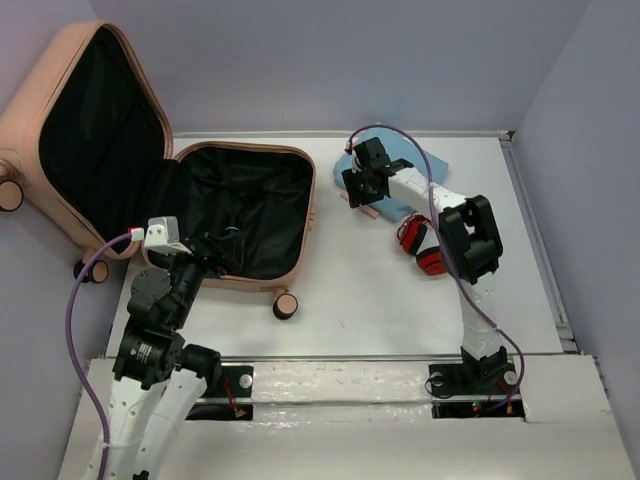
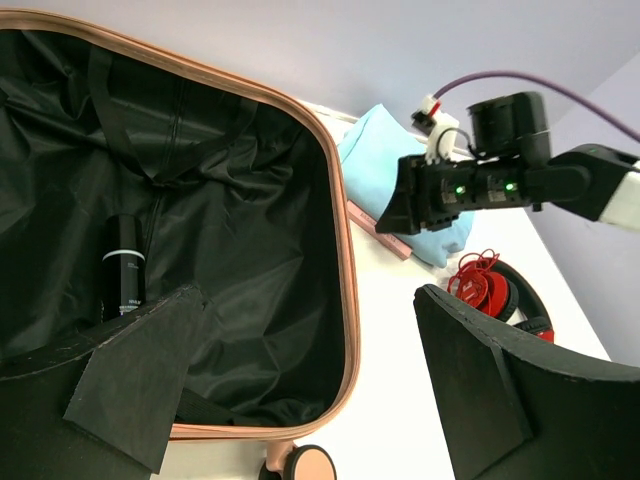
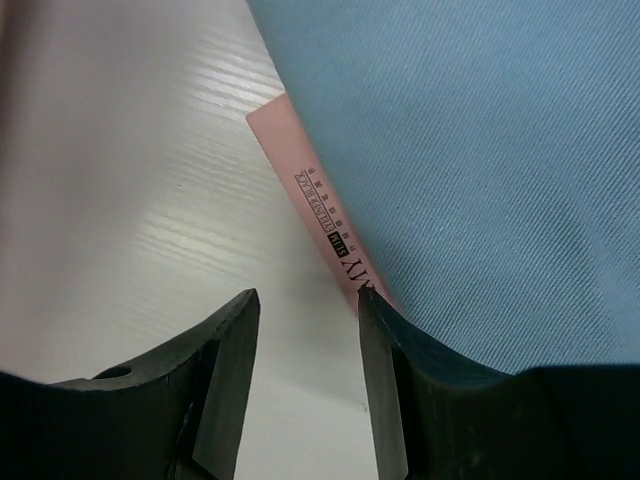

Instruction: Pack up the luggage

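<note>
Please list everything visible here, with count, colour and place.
Peach-pink hard-shell suitcase: one, black lining, open, table's left.
Black cylinder with white band: one, inside the suitcase.
Folded light blue cloth: one, table's far middle.
Slim pink printed box: one, at the cloth's edge.
Red and black headphones: one pair, beside the cloth.
White table: one, under the items.
Left gripper: black, open, over the suitcase.
Right gripper: black, open, over the pink box.

Black print runs along a pink strip (image 3: pixel 318 210): a small boxed line, too fine to read, then larger letters, partly hidden. White marks on a black cylinder (image 2: pixel 124 275) are illegible.
</note>
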`<action>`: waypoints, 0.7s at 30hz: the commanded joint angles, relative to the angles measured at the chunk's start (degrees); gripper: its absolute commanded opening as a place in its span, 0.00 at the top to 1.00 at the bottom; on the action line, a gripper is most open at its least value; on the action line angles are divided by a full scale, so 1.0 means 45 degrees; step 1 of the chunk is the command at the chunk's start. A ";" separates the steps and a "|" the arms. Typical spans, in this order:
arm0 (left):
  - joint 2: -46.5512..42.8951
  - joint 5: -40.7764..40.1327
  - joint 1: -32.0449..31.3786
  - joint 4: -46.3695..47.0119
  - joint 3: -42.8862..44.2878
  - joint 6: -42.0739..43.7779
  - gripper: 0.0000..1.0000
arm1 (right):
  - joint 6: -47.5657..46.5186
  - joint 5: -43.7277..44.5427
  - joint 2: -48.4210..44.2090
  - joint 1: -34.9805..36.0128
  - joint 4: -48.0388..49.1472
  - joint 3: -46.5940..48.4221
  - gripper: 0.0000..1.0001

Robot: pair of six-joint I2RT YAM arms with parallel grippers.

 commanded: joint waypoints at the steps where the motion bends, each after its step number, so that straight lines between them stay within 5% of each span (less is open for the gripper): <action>1: 0.0001 0.0182 -0.0008 0.0563 -0.0060 0.0205 0.01 | -0.0622 0.0705 0.0440 0.0004 -0.0584 0.0917 0.50; 15: 0.0079 0.0182 -0.0008 0.0583 -0.0080 0.0205 0.01 | -0.1228 0.1352 0.1750 -0.0113 -0.0780 0.0919 0.36; 21: 0.0060 0.0534 0.0011 0.0583 -0.0080 0.0205 0.01 | -0.0451 0.0142 0.1400 -0.0113 -0.0663 -0.0037 0.44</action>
